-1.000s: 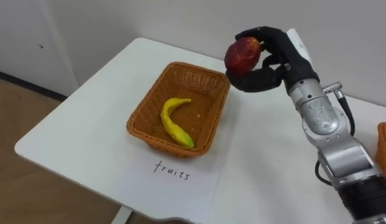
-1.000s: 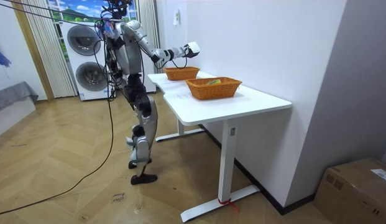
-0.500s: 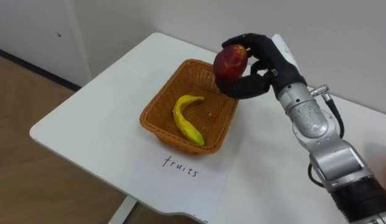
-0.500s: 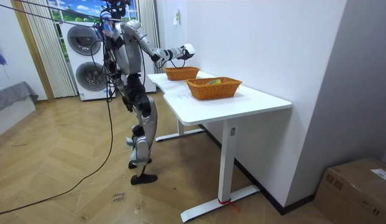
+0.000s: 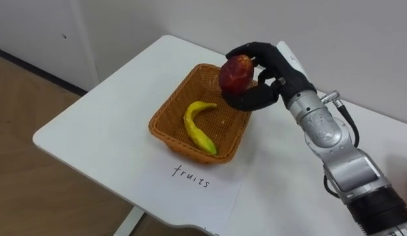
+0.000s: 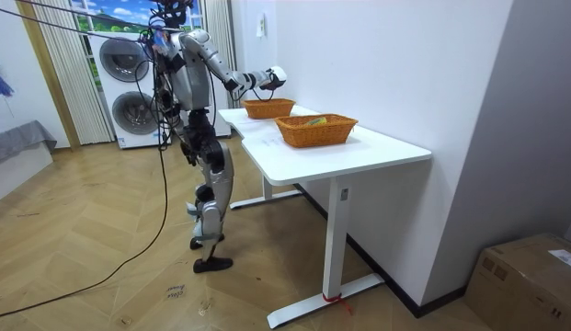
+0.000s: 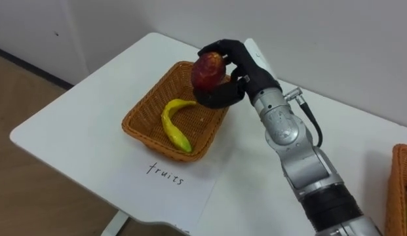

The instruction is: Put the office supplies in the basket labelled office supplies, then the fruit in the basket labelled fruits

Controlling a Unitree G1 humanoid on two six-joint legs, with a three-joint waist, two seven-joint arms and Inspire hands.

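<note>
My right hand (image 5: 265, 72) is shut on a red apple (image 5: 235, 71) and holds it in the air over the far right corner of the wicker fruit basket (image 5: 165, 113). A yellow banana (image 5: 198, 126) lies inside that basket. In the right eye view the same hand (image 7: 237, 73) grips the apple (image 7: 206, 70) above the basket (image 7: 139, 116) with the banana (image 7: 173, 124) in it. In the room view I stand at the far end of the white table (image 6: 349, 147), right arm stretched out, my right hand (image 6: 269, 77) above the far basket (image 6: 268, 108).
A white sheet with a handwritten label (image 5: 190, 176) lies in front of the fruit basket. A second wicker basket (image 7: 400, 190) stands at the right edge; in the room view the second basket (image 6: 315, 129) is the nearer one. The table's left edge drops to a wooden floor (image 5: 33, 177).
My right hand has carried the apple left and a little lower, from beside the basket's far right corner to above it. The head camera shifted too.
</note>
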